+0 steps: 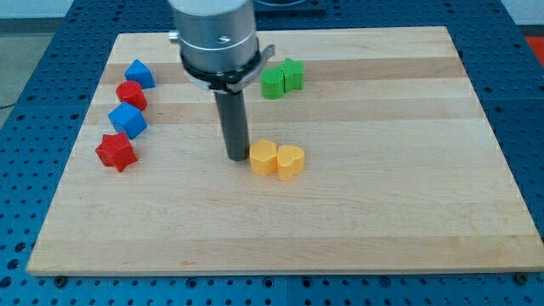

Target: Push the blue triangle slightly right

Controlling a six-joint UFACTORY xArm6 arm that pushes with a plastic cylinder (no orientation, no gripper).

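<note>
My tip (pixel 237 158), a bare rod with no jaws to open or close, rests just left of 2 yellow blocks (pixel 277 159) mid-counter. The blue triangle (pixel 139 73) sits untouched at far left; the push is not yet begun.

Wooden board (pixel 357 221) (eight coloured blocks atop)
</note>
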